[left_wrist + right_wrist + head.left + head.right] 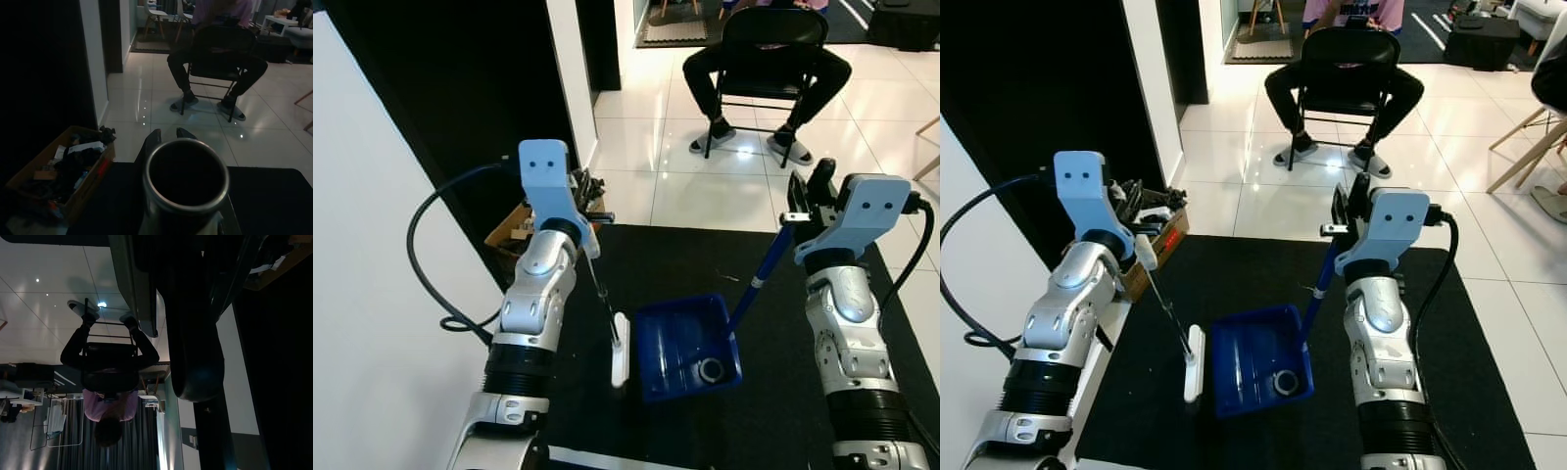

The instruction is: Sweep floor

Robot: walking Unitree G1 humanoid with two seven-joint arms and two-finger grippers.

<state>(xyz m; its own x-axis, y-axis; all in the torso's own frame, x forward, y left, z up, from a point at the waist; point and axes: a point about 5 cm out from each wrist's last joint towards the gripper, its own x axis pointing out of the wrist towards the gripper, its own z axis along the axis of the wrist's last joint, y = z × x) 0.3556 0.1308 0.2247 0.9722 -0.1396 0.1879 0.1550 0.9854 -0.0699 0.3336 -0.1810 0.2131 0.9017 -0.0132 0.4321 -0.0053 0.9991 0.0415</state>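
Observation:
My left gripper [589, 192] is shut on the thin metal handle of a small broom [605, 294]. Its white head [621, 351] rests on the black mat [685, 257], just left of a blue dustpan [677, 338]. My right gripper [803, 201] is shut on the dustpan's long blue handle [760, 277], which slants down to the pan. A small dark ring [711, 370] lies inside the pan. In the left wrist view the handle's silver tube end [186, 176] sits between the fingers [153, 138]. The right wrist view is dark, with the handle [195, 333] close to the lens.
A person sits on a black chair [771, 59] on the white tile floor [705, 186] beyond the mat. A cardboard box of clutter [1154, 227] stands at the mat's left edge by a dark doorway. White wall panel [372, 294] is close on my left. Wooden legs [1528, 147] are far right.

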